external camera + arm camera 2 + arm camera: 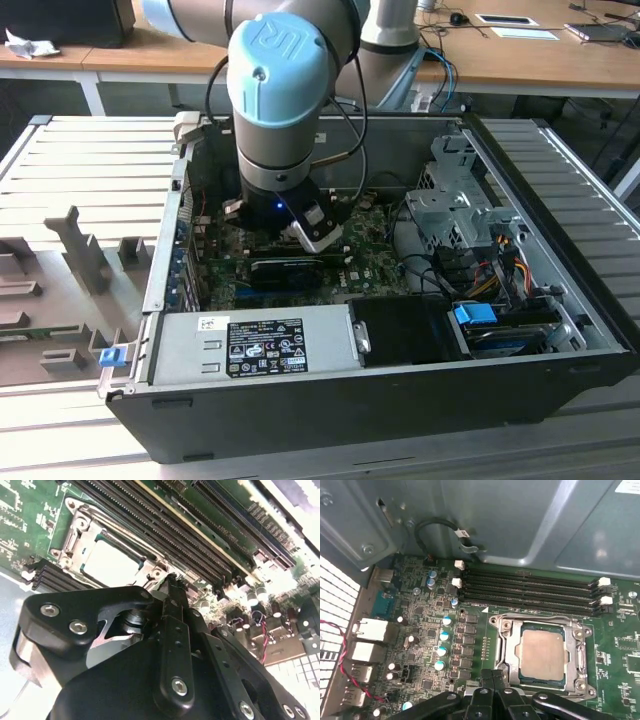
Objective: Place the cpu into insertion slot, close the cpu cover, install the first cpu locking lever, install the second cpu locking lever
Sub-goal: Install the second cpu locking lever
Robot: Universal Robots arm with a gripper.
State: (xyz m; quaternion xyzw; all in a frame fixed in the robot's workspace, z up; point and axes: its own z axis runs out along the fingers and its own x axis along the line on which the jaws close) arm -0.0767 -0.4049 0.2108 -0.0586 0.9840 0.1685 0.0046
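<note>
end effector [493, 676]: fingers pressed together, empty, just beside insertion slot [507, 645] | cpu [542, 652]: seated in slot

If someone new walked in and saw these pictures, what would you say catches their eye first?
First, the arm's big light-blue joint plunging into the open computer case in the exterior view. Next, in the first wrist view, the cpu lying in the insertion slot on the green motherboard, beside the long black memory slots. The black tool sits at the slot's edge, its fingers drawn together.
</note>
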